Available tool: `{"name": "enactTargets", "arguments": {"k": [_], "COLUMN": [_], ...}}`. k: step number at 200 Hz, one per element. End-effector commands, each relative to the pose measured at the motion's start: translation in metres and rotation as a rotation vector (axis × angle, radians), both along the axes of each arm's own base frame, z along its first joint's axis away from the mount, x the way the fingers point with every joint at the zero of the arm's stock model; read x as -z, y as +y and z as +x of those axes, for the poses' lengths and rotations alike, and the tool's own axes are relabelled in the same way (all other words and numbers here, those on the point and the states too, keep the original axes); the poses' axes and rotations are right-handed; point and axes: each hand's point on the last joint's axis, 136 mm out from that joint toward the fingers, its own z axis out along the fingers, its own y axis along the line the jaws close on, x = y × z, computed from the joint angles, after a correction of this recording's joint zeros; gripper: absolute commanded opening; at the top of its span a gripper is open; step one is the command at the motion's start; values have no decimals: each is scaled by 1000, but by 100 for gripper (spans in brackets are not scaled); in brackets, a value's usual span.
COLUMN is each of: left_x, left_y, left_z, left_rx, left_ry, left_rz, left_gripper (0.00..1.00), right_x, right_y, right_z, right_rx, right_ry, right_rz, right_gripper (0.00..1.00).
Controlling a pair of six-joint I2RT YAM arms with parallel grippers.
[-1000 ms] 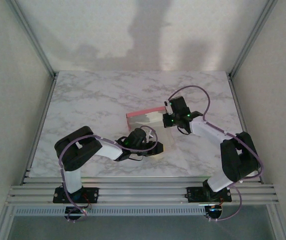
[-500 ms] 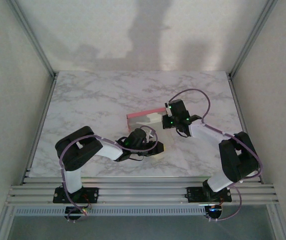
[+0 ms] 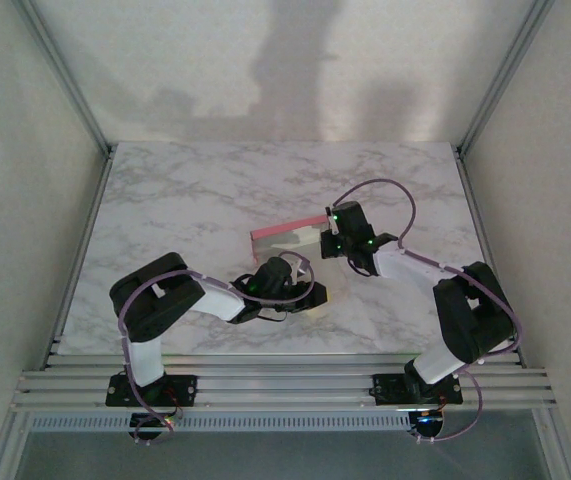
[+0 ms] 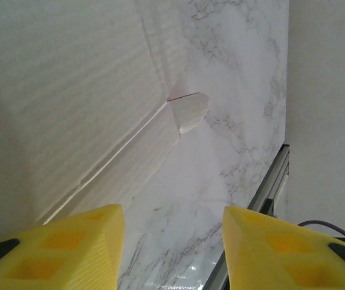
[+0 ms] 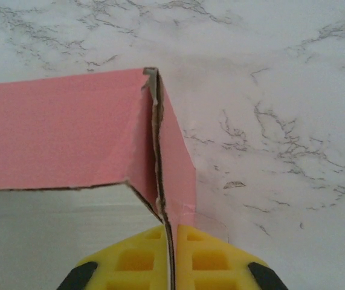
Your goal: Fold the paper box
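Desk from above: paper box near the middle, left gripper at its near side, right gripper at its right end. Left wrist: fingers spread beside the beige panel. Right wrist: fingers pressed together, pinching the pink wall's edge.

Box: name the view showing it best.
Right wrist: the box is close, pink walls and corner seam sharp, pinched in the right jaws. Left wrist gives its beige side and a tab; top, a pink strip.

The left arm lies folded low by the table's near edge, left gripper jaws apart; right arm reaches mid-table, right gripper pinched on the paper box
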Motion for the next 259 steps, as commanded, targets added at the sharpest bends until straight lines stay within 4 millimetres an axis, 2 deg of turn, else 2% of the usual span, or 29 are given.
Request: {"name": "enactTargets", "arguments": {"k": [1,50,78,94,119,153,180,214,231,259], "left_x": [-27,-73,-96,-116,-140,-158,-165,-155,-149,-139], "left_y": [3,20,39,51,80,124,156,181,181,165], "left_z": [2,18,25,32,47,73,96,135,150,164], "left_rx": [-10,-35,-60,-74,-111,-164,-218,-254,-244,-167], "left_ry": [-45,-134,-165,-196,-239,-293,-332,-350,-360,-357], "left_rz": [-28,-27,-26,-41,13,103,151,187,185,157], "left_gripper": [48,52,52,52,54,55,59,62,62,62], "right_x": [50,50,51,50,47,43,41,37,36,34], "right_y": [-10,5,18,27,41,58,67,75,78,79], "right_z": [-32,-30,-30,-30,-30,-29,-29,-27,-27,-28], "right_rx": [-26,-88,-147,-184,-248,-326,-371,-419,-437,-455], "right_ry": [148,125,111,105,102,100,98,99,103,102], "right_rz": [-96,-76,-62,-49,-17,5,1,1,-5,-15], "right_gripper": [4,4,4,4,5,6,6,6,6,6]}}
